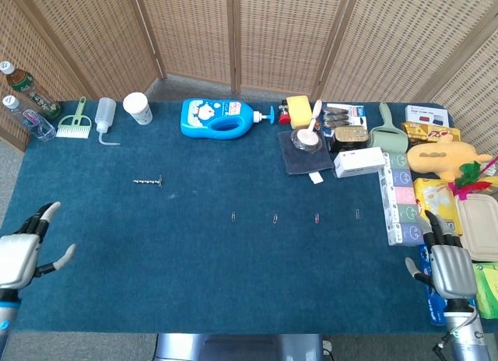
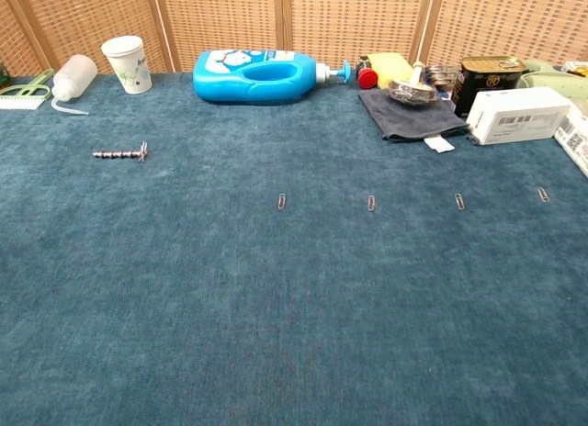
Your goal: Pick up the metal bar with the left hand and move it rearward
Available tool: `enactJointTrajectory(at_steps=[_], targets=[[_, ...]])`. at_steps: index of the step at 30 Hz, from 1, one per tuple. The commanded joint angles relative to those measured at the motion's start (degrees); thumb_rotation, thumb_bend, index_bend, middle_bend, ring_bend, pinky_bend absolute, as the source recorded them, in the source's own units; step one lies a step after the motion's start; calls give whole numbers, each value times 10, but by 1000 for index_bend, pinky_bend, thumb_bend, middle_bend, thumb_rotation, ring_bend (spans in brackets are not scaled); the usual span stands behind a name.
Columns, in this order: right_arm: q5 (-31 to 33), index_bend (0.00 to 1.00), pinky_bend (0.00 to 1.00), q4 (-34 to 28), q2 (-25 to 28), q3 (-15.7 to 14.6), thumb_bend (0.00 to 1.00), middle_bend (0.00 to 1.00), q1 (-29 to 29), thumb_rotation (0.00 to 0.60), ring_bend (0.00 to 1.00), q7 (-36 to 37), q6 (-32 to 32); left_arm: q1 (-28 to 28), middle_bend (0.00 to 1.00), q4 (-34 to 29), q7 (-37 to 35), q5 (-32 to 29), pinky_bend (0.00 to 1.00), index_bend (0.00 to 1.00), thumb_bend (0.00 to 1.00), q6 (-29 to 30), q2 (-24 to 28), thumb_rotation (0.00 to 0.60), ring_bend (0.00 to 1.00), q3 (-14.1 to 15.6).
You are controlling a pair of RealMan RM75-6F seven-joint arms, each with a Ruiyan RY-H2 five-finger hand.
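While the chest view shows neither robot hand, the head view catches both: left robot hand (image 1: 19, 256) at the lower left edge of the frame, fingers spread, holding nothing; right robot hand (image 1: 447, 266) at the lower right, fingers extended and apart, also empty, over the snack packets at the right edge.

One metal bar (image 1: 148, 181) lies flat on the blue surface (image 1: 233, 275) in the left-centre of the head frame, well apart from the left robot hand; in the chest view it sits in the upper left (image 2: 120, 153), touched by nothing.

Four paper clips lie in a row across mid-frame, the first (image 2: 282, 201) nearest the bar; all four show in both views.

Along the top edge: one blue detergent bottle (image 1: 222, 117), one white paper cup (image 1: 138, 107), one squeeze bottle (image 1: 104, 116), one small green brush (image 1: 75, 124).

Only the head view shows two drink bottles (image 1: 23, 89) at the far upper left and the yellow plush toy (image 1: 445, 155) on the right.

One white box (image 2: 517, 114) and one dark cloth (image 2: 409, 113) appear in both.
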Motion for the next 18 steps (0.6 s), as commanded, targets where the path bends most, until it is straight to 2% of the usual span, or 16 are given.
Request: enactJointTrajectory(at_steps=[1, 4, 8, 12, 18], targets=[[-10, 81, 174, -7, 2, -2, 319, 67, 0, 600, 23, -5, 11, 28, 100, 13, -34, 23, 485, 10, 498, 29, 2, 191, 198, 3], [-14, 81, 174, -13, 5, -3, 319, 67, -4, 600, 22, -10, 24, 48, 100, 17, -32, 47, 485, 9, 498, 43, 4, 235, 197, 7], [-27, 88, 174, -12, -1, -6, 319, 67, -8, 600, 22, -22, 44, 62, 98, 20, -24, 77, 465, 9, 498, 70, -2, 290, 183, -12], [-30, 88, 174, -11, -2, -8, 320, 67, -9, 600, 22, -21, 50, 67, 96, 17, -14, 92, 418, 17, 498, 66, -8, 314, 178, -25], [-33, 87, 174, -14, 1, -12, 319, 67, -10, 600, 22, -22, 54, 70, 103, 6, -4, 101, 406, 193, 497, 52, -9, 348, 180, -39]])
